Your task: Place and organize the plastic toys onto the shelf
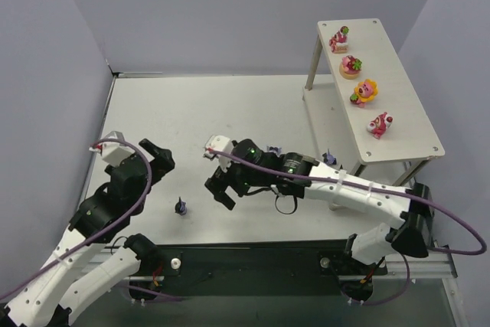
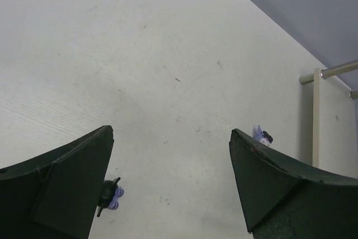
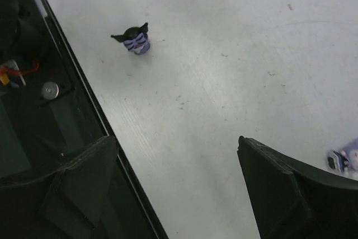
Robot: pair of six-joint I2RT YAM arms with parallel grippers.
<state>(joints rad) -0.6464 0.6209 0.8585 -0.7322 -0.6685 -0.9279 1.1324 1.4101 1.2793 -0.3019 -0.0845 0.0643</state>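
Lavender walls, white tabletop (image 1: 230, 112). Shelf (image 1: 402, 82) stands far right, with four pink toys (image 1: 351, 66) in a row on its top board. I can't read the lower board from here.

By my read, the dark ones are what's left. I count three overhead:
- a lone dark toy (image 1: 181, 206) near the front edge, between the two arms
- a second dark toy (image 1: 329, 158) just beside the shelf's near leg
- a third dark toy (image 1: 273, 148) half hidden behind the right forearm

I can't find the fourth.

Right claw (image 1: 219, 191) is spread wide with nothing in it, aimed front-left. Left claw (image 1: 157, 155) is also spread wide and empty, aimed toward the shelf side.

The relation that matters: the lone dark toy lies front-left of the right claw and nearer to it than to the left claw. On the right wrist camera it stands upright, long axis vertical. It is ahead of the fingers but left of the gap's centre line, and close to the black base rail (image 3: 61, 65).

My call is that the right arm takes it: shift left to centre the toy in the gap, then advance and drop so the jaws straddle it. The risk is that the rail sits on that same side, so the left finger could catch it.

The left wrist camera shows a dark toy poking out beside one finger, inside the gap. It's probably the same one, but I can't confirm.
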